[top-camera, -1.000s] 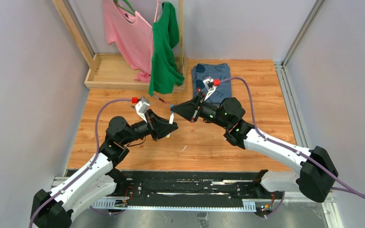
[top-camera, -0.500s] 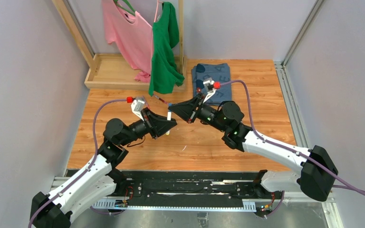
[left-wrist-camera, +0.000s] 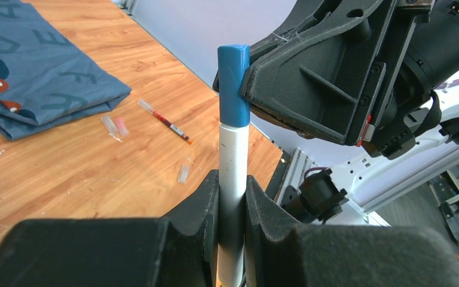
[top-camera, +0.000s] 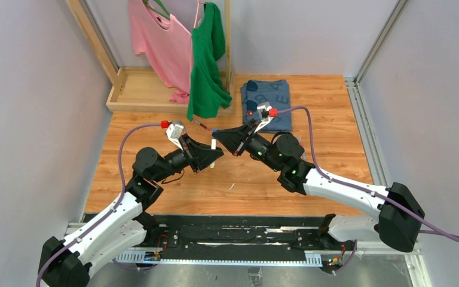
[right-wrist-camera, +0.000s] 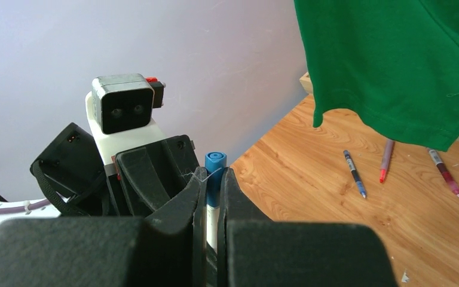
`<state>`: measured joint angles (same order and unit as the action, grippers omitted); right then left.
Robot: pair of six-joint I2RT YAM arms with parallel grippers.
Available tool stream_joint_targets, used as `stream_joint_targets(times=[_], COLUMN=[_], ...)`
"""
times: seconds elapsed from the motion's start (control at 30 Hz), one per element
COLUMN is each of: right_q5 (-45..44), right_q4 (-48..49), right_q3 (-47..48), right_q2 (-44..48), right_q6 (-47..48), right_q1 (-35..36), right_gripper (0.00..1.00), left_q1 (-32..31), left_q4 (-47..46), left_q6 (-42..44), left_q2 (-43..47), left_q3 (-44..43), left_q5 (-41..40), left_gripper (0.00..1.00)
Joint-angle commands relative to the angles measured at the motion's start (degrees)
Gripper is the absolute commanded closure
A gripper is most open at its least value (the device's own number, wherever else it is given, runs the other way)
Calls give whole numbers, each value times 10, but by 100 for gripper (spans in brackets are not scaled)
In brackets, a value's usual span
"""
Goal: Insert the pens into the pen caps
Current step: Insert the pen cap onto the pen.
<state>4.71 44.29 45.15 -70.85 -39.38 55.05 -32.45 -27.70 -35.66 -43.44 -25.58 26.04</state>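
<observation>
My left gripper is shut on the white pen, which stands upright between its fingers. A blue cap sits on the pen's top end. My right gripper is shut on that blue cap, tip to tip with the left one above the table. On the wood lie a blue-black pen, a purple pen and a dark red pen. Clear caps lie near the red pen.
A folded blue garment lies at the back behind the right arm. A green shirt and a pink shirt hang on a wooden rack at the back left. A small white sliver lies near the front.
Both grippers have barely moved, the left one rising slightly and the right one turning a little. The white pen and blue cap stayed held between them.
</observation>
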Motion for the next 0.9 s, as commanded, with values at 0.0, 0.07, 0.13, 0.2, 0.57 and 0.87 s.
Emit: stream_joint_targets(times=[0.0, 0.07, 0.13, 0.2, 0.57, 0.87], right_q5=[40, 48, 56, 66, 112, 310], right_q4=[-70, -96, -120, -137, -216, -247], right_q3=[-15, -7, -2, 1, -9, 16], right_q2=[-4, 4, 13, 24, 101, 123], right_q6=[43, 62, 79, 96, 142, 124], right_q1=[28, 28, 28, 28, 4, -109], right_gripper=[100, 99, 93, 79, 38, 37], left_q1=[2, 2, 2, 2, 3, 2], left_q4=[-53, -44, -40, -40, -32, -101], left_q6=[25, 35, 43, 47, 65, 90], left_q2=[0, -2, -3, -5, -7, -20], left_q3=[-31, -31, -27, -21, 0, 43], left_q5=[-33, -32, -30, -28, -13, 89], left_gripper=[100, 100, 100, 100, 100, 100])
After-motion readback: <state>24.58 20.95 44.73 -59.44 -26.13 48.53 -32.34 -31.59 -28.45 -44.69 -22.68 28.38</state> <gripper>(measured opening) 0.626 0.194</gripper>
